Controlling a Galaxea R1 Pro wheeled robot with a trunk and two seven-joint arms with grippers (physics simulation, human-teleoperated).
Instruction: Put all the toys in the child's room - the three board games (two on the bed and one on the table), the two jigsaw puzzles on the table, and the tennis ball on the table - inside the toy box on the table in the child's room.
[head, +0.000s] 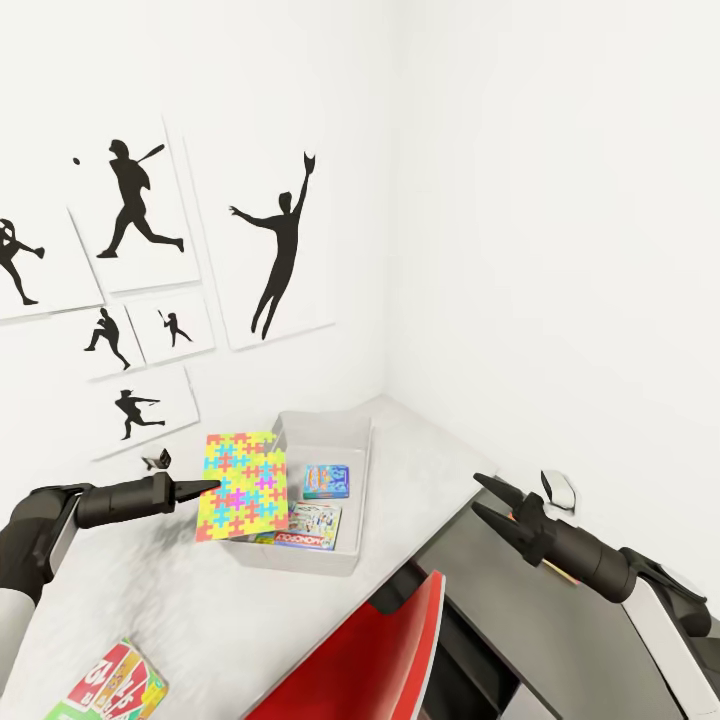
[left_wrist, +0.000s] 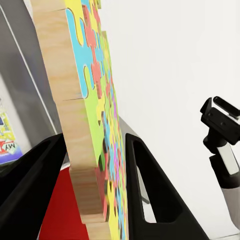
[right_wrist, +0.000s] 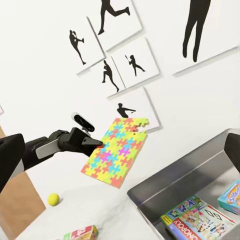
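Observation:
My left gripper (head: 212, 489) is shut on a jigsaw puzzle (head: 245, 485), a flat box covered in bright interlocking pieces. It hangs tilted over the left wall of the light-grey toy box (head: 352, 440). In the left wrist view the puzzle (left_wrist: 95, 100) stands edge-on between both black fingers (left_wrist: 155, 195). A blue board game (head: 326, 481) and the Monopoly board game (head: 310, 525) lie inside the box. The red-and-green board game (head: 110, 685) lies on the table (head: 200, 610) near its front. From the right wrist, the tennis ball (right_wrist: 53, 199) shows on the table beyond the held puzzle (right_wrist: 116, 152). My right gripper (head: 485, 500) stands open and empty, right of the box.
A red chair back (head: 385, 650) rises at the table's front edge, between my arms. A lower dark-grey cabinet section (head: 560, 640) lies under my right arm. White walls with baseball-player silhouette pictures (head: 275, 250) close in the corner behind the toy box.

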